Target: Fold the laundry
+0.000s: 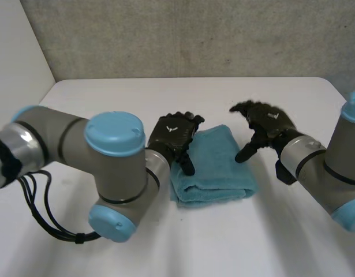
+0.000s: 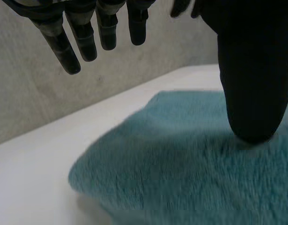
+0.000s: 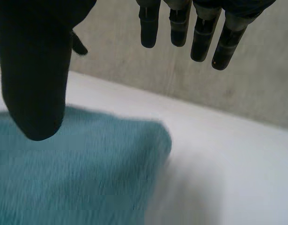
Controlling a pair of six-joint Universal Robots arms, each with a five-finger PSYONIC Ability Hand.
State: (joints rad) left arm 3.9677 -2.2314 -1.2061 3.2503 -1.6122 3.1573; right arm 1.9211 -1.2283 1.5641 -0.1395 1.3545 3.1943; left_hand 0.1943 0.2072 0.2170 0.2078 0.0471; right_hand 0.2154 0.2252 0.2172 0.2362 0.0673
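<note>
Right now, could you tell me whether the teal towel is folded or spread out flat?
Folded: the towel lies on the table as a small thick rectangle, with stacked layers showing along its near edge.

We show a plain teal towel (image 1: pixel 215 167) on a white table (image 1: pixel 165 248). Our left hand (image 1: pixel 176 135) and right hand (image 1: pixel 266 122) are black; the left arm (image 1: pixel 50 135) and right arm (image 1: pixel 316 164) are grey with light-blue caps. The wall (image 1: pixel 183 34) behind is mottled grey.
</note>
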